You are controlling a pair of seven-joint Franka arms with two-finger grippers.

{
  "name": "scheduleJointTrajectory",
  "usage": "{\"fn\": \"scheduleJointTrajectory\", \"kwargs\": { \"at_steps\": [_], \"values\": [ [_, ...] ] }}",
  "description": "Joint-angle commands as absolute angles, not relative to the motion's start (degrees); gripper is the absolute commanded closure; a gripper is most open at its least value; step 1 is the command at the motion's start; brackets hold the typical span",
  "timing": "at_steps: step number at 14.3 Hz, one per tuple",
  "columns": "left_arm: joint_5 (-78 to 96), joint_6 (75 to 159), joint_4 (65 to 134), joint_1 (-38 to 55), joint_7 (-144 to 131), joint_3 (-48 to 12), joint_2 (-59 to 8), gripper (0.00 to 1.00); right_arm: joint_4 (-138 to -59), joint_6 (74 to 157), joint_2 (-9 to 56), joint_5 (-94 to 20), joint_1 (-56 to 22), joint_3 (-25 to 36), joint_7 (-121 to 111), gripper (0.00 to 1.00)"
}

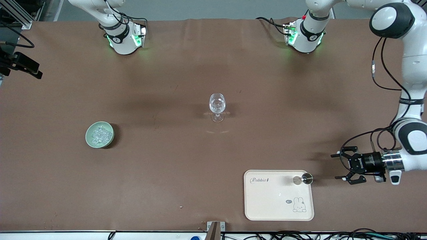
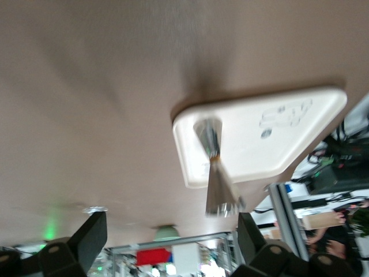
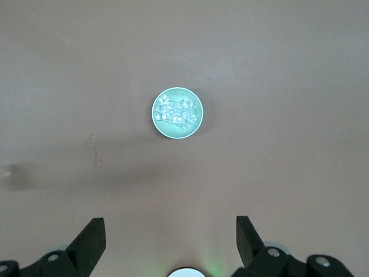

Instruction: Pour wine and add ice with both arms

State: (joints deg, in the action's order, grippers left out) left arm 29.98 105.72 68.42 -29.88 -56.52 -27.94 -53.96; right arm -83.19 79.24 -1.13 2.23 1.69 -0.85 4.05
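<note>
The left gripper is hanging spread and empty beside the tray, near the metal cup at its corner. The right gripper is waiting spread high over the ice in the green bowl. A careless swing is risking toppling the narrow cup or the wine glass.

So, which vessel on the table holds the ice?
The green bowl, toward the right arm's end; the ice fills it. The wine glass looks empty.

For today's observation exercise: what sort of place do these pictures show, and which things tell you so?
Probably a robotics lab set up for a drink-serving test. Two white arms are mounted on a brown-covered table, with cables along its edge. On it stand a wine glass, a green bowl of ice and a cream tray.
</note>
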Motion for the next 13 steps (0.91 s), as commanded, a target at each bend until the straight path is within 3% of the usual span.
{"fn": "scheduleJointTrajectory", "kwargs": {
  "at_steps": [1,8,13],
  "values": [
    [24.9,101.9,70.9,-29.4,-57.6,-27.2,-45.5,0.0,-83.5,79.3,-1.8,0.2,2.8,-0.9,4.0,0.0],
    [12.0,90.8,70.5,-26.1,-56.7,-29.1,-29.1,0.0,-84.6,80.8,-3.0,0.1,1.8,-0.7,4.0,0.0],
    [4.6,84.1,70.5,-25.9,-49.3,-35.4,-21.1,0.0,-84.6,81.2,-2.9,0.2,2.1,-0.6,4.0,0.01]
  ]
}}
